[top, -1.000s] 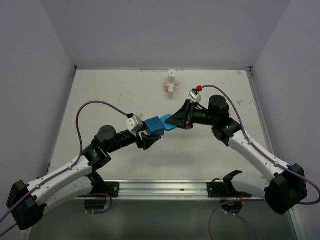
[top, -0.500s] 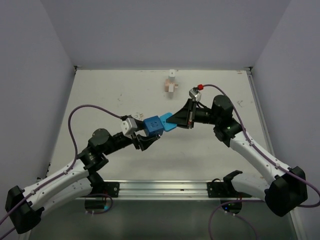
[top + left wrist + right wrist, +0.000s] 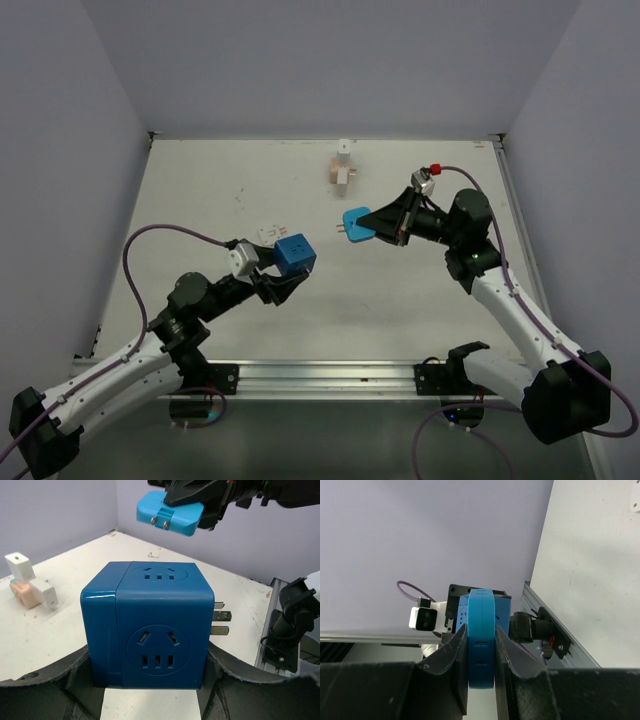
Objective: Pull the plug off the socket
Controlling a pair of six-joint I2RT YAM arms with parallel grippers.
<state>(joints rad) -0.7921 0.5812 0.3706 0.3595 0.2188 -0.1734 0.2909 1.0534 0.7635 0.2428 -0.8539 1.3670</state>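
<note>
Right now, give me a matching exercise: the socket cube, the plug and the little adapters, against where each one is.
Things:
1. dark blue socket cube
2. light blue plug
3. pink and white adapters

Places:
A. resting on the table, at its far end
B. in the air, between the jaws of the left arm
C. in the air, between the jaws of the right arm

Pairs: 1-B, 2-C, 3-A
</note>
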